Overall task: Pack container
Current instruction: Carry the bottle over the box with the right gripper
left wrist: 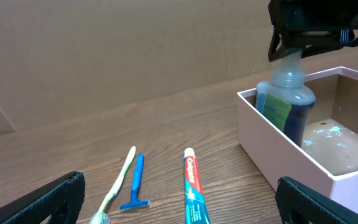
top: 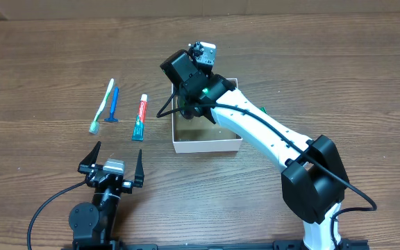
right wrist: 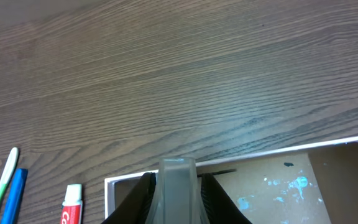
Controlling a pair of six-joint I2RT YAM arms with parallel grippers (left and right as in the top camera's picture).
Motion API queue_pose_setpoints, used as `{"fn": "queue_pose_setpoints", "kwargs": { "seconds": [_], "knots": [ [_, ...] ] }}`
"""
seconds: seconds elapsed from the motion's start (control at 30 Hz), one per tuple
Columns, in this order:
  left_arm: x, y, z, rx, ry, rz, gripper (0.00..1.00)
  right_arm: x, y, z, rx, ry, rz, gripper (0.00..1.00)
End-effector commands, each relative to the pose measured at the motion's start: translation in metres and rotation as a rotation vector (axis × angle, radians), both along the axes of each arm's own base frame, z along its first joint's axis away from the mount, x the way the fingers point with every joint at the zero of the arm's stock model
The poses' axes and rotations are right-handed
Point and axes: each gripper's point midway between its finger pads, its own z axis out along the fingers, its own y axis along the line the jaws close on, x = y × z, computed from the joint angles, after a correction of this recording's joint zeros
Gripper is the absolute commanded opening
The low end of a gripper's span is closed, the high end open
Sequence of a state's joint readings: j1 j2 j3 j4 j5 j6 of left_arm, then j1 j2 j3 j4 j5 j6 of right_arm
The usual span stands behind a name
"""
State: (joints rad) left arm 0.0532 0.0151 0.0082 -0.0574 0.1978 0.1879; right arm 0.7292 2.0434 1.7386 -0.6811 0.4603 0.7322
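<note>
Right claw (right wrist: 178,190) clamped on the cap of the bottle (left wrist: 288,102), I hold it upright in the far left corner of the box (left wrist: 278,155); next, I judge, release and lift straight up.

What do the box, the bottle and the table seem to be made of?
The box: likely cardboard, matte; white outer walls, brown inside with pale stains.
The bottle: probably clear plastic, glossy; dark blue liquid shows through.
The table: wood or wood-look laminate; grain lines, low sheen; which, I cannot tell.
</note>
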Motion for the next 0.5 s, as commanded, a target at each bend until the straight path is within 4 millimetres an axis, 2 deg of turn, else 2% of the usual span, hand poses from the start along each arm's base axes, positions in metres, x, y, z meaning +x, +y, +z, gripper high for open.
{"fn": "queue_pose_setpoints", "kwargs": {
  "seconds": [0.0, 0.27, 0.47],
  "knots": [
    [-0.0001, 0.0024, 0.0005, 0.015, -0.008, 0.011, 1.0, 0.0065, 0.0059, 0.0172, 0.033, -0.048, -0.011, 0.11],
    [-0.0001, 0.0024, 0.0005, 0.015, -0.008, 0.011, 1.0, 0.005, 0.0106, 0.0161, 0.053, -0.036, 0.007, 0.22],
    [-0.0001, 0.0024, 0.0005, 0.015, -0.008, 0.011, 1.0, 0.0046, 0.0134, 0.016, 0.065, -0.031, 0.016, 0.38]
  ]
}}
